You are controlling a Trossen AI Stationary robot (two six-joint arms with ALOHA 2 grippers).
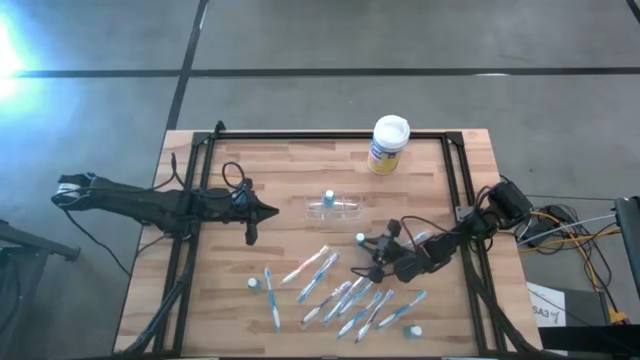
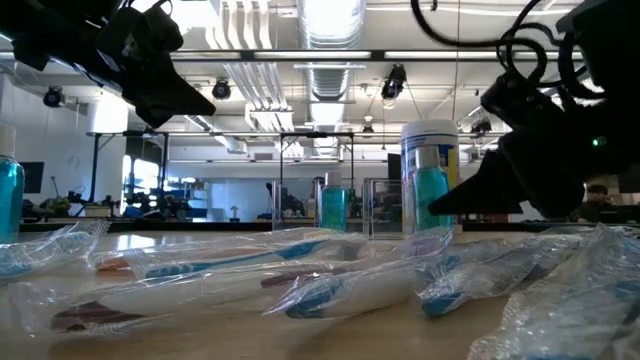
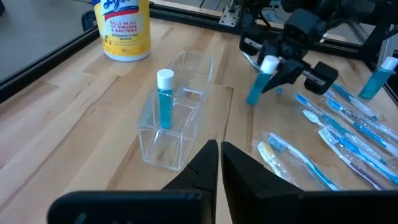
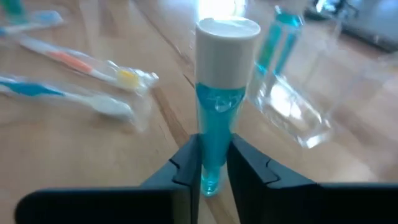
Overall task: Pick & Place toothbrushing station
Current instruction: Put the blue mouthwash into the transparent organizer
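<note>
The clear plastic holder stands mid-table with one teal, white-capped tube upright in its middle compartment. Just right of it, my right gripper is shut on a second teal tube. My left gripper hovers shut left of the holder and touches nothing. Several wrapped toothbrushes lie flat on the near half of the table. My right gripper pinches the tube's teal body, below its white cap, between the two fingers. The fingers come from the table's right, slanting downward, and lie across the tube. The tube stands cap up, somewhat tilted; I cannot tell if its lower end touches the table.
A white-lidded canister with a yellow label stands at the far edge behind the holder. Loose teal tubes stand at the near left and near right. Black frame rails border the table.
</note>
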